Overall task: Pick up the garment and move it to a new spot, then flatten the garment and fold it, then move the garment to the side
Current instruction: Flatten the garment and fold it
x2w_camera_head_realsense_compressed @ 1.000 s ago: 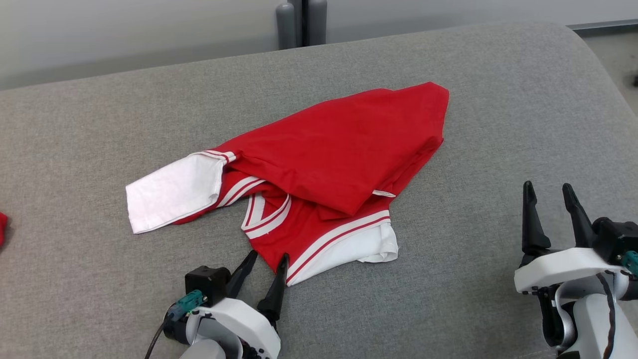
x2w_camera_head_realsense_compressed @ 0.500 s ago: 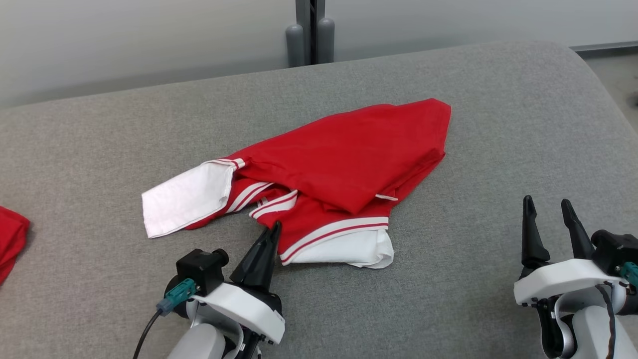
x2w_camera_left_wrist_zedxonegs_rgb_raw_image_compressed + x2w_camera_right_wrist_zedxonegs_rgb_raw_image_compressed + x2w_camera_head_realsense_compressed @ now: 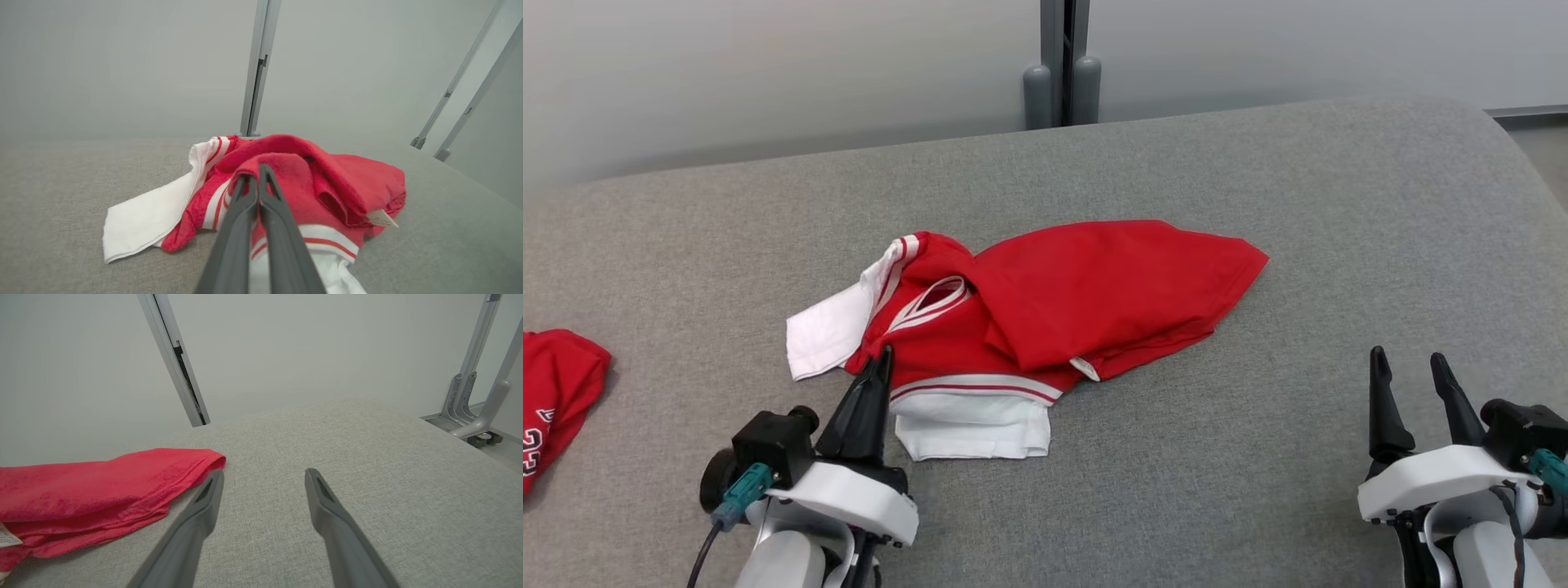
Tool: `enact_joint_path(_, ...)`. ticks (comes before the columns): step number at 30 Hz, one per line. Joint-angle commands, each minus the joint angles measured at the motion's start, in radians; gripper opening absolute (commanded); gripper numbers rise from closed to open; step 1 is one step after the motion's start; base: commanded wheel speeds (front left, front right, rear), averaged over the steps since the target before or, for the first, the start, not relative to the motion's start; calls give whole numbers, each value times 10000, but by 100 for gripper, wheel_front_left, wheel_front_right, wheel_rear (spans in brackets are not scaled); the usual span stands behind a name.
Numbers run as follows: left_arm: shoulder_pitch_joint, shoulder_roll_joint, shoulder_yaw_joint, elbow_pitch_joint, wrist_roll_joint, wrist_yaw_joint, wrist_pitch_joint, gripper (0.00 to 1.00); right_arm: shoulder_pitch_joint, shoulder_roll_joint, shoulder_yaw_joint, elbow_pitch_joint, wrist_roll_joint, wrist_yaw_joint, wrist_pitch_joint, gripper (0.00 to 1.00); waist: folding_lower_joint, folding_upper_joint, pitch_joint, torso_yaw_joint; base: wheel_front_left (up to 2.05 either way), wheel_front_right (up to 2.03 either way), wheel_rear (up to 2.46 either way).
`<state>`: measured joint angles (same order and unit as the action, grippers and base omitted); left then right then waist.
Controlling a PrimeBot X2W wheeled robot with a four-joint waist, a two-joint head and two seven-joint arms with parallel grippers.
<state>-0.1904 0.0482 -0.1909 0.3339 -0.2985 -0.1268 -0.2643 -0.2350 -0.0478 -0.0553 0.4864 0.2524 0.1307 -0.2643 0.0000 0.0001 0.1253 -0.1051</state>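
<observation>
The left gripper, previously open, now clamps the garment at its near red edge and drags it leftward, beginning relocation; the right gripper remains spread wide, empty.

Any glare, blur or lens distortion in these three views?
Head view: even diffuse light, no glare, garment sharp, faint soft shadows. Left wrist view: left gripper blurs toward the lens, frame posts splay. Right wrist view: right gripper likewise soft low down, grey surface weave crisp.
</observation>
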Motion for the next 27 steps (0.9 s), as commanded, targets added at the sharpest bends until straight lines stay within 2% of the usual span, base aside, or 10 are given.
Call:
enact_joint_path(1, -339, 76, 286, 471, 400, 88, -1, 0, -93, -56, 72, -14, 67, 2, -1, 100, 0, -1, 214, -92, 0, 0, 0)
enact_joint_path(12, -1840, 78, 1490, 2212, 1216, 247, -1, 0, -432, -56, 126, -79, -154, 2, -1, 100, 0, -1, 895, -445, 0, 0, 0)
enact_joint_path(13, -1971, 88, 1613, 2340, 1281, 333, -3, 11, -439, -55, 112, -69, -191, 2, -1, 100, 0, -1, 916, -451, 0, 0, 0)
enact_joint_path(14, -2049, 79, 1667, 2504, 1362, 343, -1, 47, -442, -56, 106, -60, -211, 2, -1, 100, 0, -1, 931, -458, 0, 0, 0)
enact_joint_path(15, -2132, 76, 1774, 2620, 1358, 384, -3, 100, -442, -56, 90, -49, -228, 2, -3, 100, 0, -1, 933, -459, 0, 0, 0)
enact_joint_path(20, -1898, 48, 1874, 2832, 981, 304, -1, 100, -299, -50, -15, 6, -203, 2, -1, 100, 0, -1, 716, -199, 0, 0, 0)
enact_joint_path(27, -670, 40, 906, 2438, -188, 404, 0, 100, -114, -59, 51, 87, -20, 2, -1, 100, 0, -1, 271, 417, 0, 0, 0)
